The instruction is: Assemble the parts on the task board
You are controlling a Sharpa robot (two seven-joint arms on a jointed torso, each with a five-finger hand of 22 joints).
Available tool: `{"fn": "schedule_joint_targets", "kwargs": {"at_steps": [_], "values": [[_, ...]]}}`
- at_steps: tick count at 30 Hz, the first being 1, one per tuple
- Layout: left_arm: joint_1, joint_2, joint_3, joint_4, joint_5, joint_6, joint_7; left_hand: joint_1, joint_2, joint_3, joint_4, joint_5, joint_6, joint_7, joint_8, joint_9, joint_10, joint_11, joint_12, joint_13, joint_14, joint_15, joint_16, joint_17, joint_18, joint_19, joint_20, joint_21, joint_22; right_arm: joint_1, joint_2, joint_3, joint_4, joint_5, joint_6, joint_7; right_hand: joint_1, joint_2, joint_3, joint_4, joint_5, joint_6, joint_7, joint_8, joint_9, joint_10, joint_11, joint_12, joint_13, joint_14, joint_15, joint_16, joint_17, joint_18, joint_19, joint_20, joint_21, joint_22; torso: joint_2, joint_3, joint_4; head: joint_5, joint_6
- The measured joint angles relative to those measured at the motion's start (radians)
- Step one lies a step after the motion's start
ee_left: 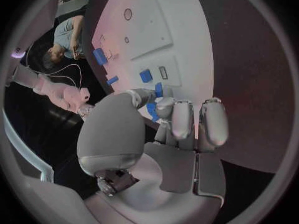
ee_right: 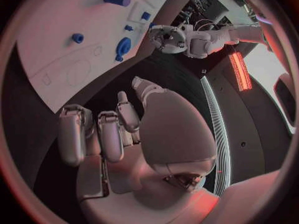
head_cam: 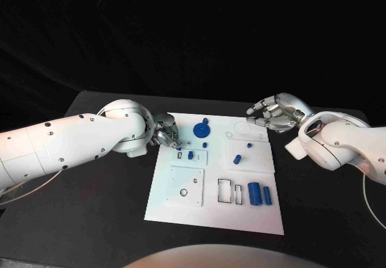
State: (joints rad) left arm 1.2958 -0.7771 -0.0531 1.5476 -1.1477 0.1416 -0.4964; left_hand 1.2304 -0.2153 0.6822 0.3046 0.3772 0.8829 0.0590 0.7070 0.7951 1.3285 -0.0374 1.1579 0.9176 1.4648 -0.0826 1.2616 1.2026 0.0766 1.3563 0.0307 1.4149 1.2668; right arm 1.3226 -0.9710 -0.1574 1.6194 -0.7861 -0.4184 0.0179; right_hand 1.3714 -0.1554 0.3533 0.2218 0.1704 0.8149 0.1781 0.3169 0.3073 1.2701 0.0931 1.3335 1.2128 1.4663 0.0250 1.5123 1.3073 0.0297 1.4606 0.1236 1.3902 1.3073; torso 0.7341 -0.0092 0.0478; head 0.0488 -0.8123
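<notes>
The white task board (head_cam: 181, 209) lies in the middle of the table. Near its far end lies a round blue part (head_cam: 202, 130), which also shows partly behind my fingertips (ee_left: 158, 89) and across the table (ee_right: 122, 47). A blue square part (head_cam: 191, 155) and a short blue peg (head_cam: 238, 159) lie mid-board. Two blue cylinders (head_cam: 255, 193) lie side by side at the near right. My left hand (head_cam: 167, 135) hangs at the board's far left edge, fingers curled, close beside the round part, with a small blue part held between thumb and fingers. My right hand (head_cam: 276, 114) hovers beyond the far right corner, fingers curled in on nothing.
Two tiny blue parts (head_cam: 206, 144) (head_cam: 249, 146) lie between the bigger ones. White inset plates with slots and holes (head_cam: 186, 188) cover the board's near half. Black table (head_cam: 80, 223) surrounds the board on all sides.
</notes>
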Motion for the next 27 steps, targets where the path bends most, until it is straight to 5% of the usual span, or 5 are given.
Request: {"fn": "schedule_joint_targets", "kwargs": {"at_steps": [27], "values": [[-0.023,0.013,-0.002,0.004,-0.053,0.011,-0.004,-0.018,-0.018,0.028,-0.019,-0.004,0.001,0.0,0.017,0.001,0.005,-0.005,0.008,0.008,0.002,-0.005,0.0,0.0,0.0,0.004,-0.004,0.0,0.004,0.0,0.001,0.0,0.001,-0.001,0.0,0.0,0.0,0.0,0.0,0.0,0.0,0.0,0.0,0.0,0.0,0.0,0.0,0.0,0.0,0.0,0.0,0.0,0.0,0.0,0.0,0.0,0.0,0.001,0.0,0.0004,0.0001,0.002,-0.008]]}}
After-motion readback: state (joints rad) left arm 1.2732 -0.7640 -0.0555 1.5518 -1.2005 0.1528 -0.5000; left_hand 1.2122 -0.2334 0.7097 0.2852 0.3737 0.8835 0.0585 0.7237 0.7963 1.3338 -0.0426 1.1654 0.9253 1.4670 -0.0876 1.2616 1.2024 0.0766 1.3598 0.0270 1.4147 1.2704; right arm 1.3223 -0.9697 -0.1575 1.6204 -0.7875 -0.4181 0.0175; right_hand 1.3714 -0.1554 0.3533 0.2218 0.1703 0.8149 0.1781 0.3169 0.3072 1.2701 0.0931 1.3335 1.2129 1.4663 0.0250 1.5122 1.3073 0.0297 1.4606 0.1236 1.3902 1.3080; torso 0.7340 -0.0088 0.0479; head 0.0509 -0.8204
